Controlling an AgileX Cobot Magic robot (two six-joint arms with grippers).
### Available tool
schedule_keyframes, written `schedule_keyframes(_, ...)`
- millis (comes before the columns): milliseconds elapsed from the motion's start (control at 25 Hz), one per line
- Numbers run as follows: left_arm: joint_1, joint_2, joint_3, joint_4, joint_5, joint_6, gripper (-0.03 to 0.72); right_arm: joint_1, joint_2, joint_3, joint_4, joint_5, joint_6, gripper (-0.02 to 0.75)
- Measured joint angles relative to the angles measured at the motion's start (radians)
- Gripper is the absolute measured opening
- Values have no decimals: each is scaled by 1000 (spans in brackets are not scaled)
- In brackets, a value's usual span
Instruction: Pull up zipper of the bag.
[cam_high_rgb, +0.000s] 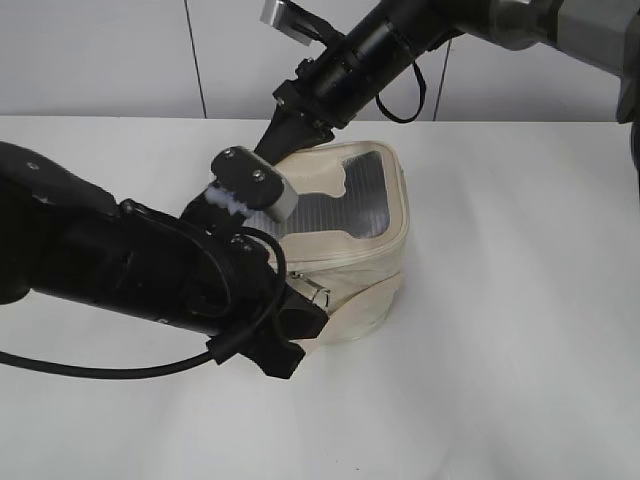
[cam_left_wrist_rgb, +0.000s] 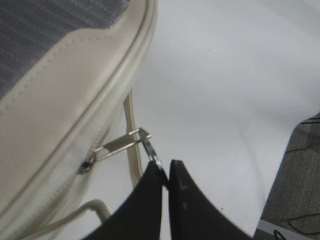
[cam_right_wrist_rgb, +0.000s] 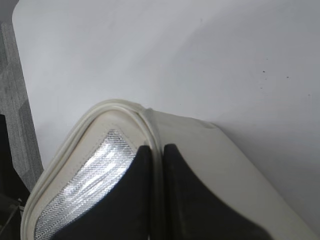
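Observation:
A cream bag (cam_high_rgb: 355, 250) with a silver mesh top panel (cam_high_rgb: 360, 195) stands on the white table. Its metal zipper pull (cam_left_wrist_rgb: 122, 144) sticks out from the side seam, also visible in the exterior view (cam_high_rgb: 316, 293). My left gripper (cam_left_wrist_rgb: 165, 169) is shut on the outer link of the zipper pull. My right gripper (cam_right_wrist_rgb: 157, 149) is shut on the bag's raised rim piping (cam_right_wrist_rgb: 150, 122) at the back corner, beside the mesh panel (cam_right_wrist_rgb: 85, 185). In the exterior view the right gripper (cam_high_rgb: 278, 140) meets the bag's far left corner.
A loose cream strap (cam_left_wrist_rgb: 131, 150) hangs beside the zipper pull. The white table (cam_high_rgb: 500, 380) stretches to the right and front of the bag. A white wall stands behind. A table edge and grey floor (cam_left_wrist_rgb: 295, 190) lie at the right of the left wrist view.

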Motion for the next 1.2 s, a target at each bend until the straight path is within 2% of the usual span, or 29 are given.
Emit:
schedule_keyframes(120,0,-2,0,26,3,-53,0,0,0,0,0,0,0,43)
schedule_keyframes(200,0,-16,0,63,22,-110,29,-1,0,0,0,0,7,43)
schedule_keyframes(280,0,-32,1,125,76,-187,131,-8,0,0,2,-1,19,56)
schedule_keyframes(320,1,-45,6,163,100,-231,207,-13,0,0,6,-2,25,84)
schedule_keyframes(400,15,-78,20,228,124,-314,340,-32,0,-2,22,-2,32,194)
schedule_keyframes(440,31,-100,27,264,131,-358,383,-43,-1,-4,30,-2,35,251)
schedule_keyframes(520,72,-153,33,326,152,-417,416,-78,-4,-5,44,-2,46,359)
schedule_keyframes(600,128,-211,33,346,152,-446,422,-116,-17,-5,56,-2,54,396)
schedule_keyframes(760,287,-281,18,360,171,-457,395,-192,-79,-1,70,-4,81,402)
schedule_keyframes(920,425,-208,-127,412,265,-461,375,-250,-166,111,68,-6,70,399)
schedule_keyframes(1080,441,-26,-392,458,363,-462,373,-323,-307,403,74,-63,-14,390)
schedule_keyframes(1200,426,148,-625,480,450,-462,373,-381,-452,704,151,-155,-157,390)
